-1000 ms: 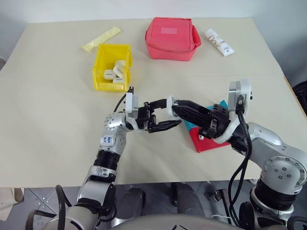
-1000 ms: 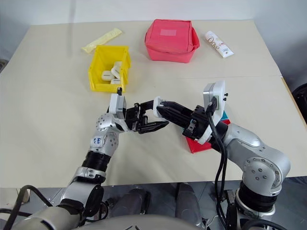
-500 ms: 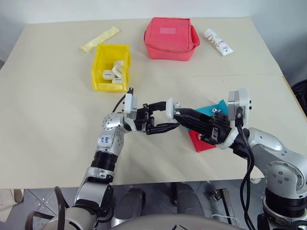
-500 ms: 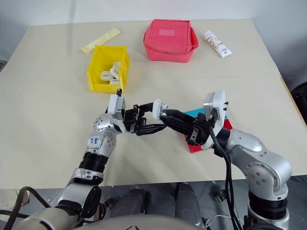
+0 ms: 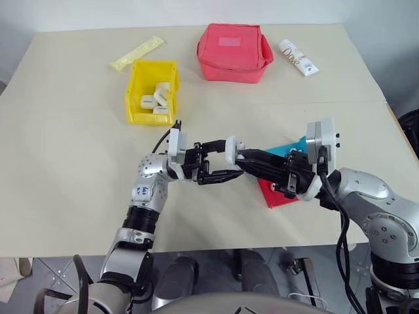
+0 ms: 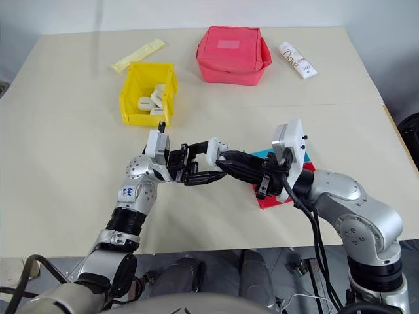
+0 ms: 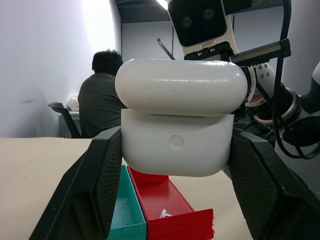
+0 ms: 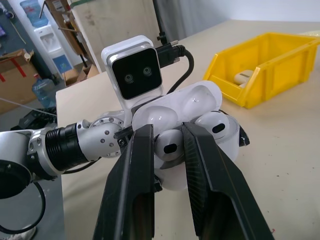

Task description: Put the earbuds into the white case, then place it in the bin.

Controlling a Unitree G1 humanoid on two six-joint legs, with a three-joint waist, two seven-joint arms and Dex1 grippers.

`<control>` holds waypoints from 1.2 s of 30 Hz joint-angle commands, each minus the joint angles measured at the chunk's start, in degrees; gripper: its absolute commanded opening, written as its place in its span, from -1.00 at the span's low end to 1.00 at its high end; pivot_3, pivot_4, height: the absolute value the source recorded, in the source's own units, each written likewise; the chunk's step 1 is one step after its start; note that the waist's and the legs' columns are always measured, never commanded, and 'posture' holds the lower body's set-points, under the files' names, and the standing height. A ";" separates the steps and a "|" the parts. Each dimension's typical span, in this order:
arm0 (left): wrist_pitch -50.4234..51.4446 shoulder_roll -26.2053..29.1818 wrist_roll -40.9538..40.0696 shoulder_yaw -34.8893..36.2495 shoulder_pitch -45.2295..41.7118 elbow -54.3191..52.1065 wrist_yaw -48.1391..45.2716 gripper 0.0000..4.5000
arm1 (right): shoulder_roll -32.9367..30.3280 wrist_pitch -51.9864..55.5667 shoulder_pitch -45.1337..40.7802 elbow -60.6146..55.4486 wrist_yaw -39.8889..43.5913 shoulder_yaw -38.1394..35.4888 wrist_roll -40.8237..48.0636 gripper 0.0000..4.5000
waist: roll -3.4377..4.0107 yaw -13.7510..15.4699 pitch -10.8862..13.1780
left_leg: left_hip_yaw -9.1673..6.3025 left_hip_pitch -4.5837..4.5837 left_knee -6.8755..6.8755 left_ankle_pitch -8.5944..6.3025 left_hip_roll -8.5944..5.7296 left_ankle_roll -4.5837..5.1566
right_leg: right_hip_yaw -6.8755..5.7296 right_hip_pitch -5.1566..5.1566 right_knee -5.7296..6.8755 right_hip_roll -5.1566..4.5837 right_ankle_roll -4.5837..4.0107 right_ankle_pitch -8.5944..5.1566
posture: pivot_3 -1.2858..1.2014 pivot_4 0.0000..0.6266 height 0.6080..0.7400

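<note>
The white case (image 5: 230,146) is held above the table's middle, with my left gripper (image 5: 230,161) shut on its body (image 7: 176,145). Its lid (image 8: 172,112) stands open. My right gripper (image 5: 243,157) comes in level from the right to the case's open mouth. In the right wrist view its fingers (image 8: 141,150) are shut on one earbud (image 8: 167,148) over the case. A second earbud (image 8: 213,127) sits in the case beside it. The yellow bin (image 5: 133,98) stands behind my left arm, towards the table's back left.
Several white items lie in the bin. A red pouch (image 5: 234,51), a white tube (image 5: 299,57) and a yellow packet (image 5: 138,52) lie along the back. Teal (image 5: 292,145) and red trays (image 5: 275,191) sit under my right arm. A person (image 7: 102,95) sits in the background.
My right wrist has rolled and the arm has flattened, so more of the teal tray shows. Both grippers stay together at the case.
</note>
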 commanded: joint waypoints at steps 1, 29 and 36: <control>-1.26 0.08 -1.59 1.25 -1.12 -3.26 0.32 0.24 | -1.69 0.81 0.09 -0.73 0.03 0.40 -0.14 -0.79 | 0.00 0.01 0.00 | 0.00 0.00 0.00 0.00 0.00 0.00 | 0.00 0.00 0.00 0.00 0.00 0.00 | 0.03 -0.52 1.00; -2.24 3.09 -0.33 2.40 -0.80 1.17 -1.02 0.24 | -4.72 0.67 -2.15 -1.95 -0.58 -3.13 4.51 -0.37 | 0.00 0.08 0.00 | 0.00 -0.01 0.00 0.00 0.01 0.00 | 0.00 0.00 -0.07 0.00 0.00 0.00 | 0.03 -0.52 1.00; -2.63 5.59 1.78 1.73 -2.31 2.72 -1.11 0.24 | -9.47 1.93 -2.56 -2.05 -0.80 -4.33 3.50 -0.37 | -0.04 0.31 0.02 | 0.00 -0.02 0.01 0.00 -0.01 0.01 | 0.00 0.00 -0.07 -0.02 0.00 0.00 | 0.03 -0.52 1.00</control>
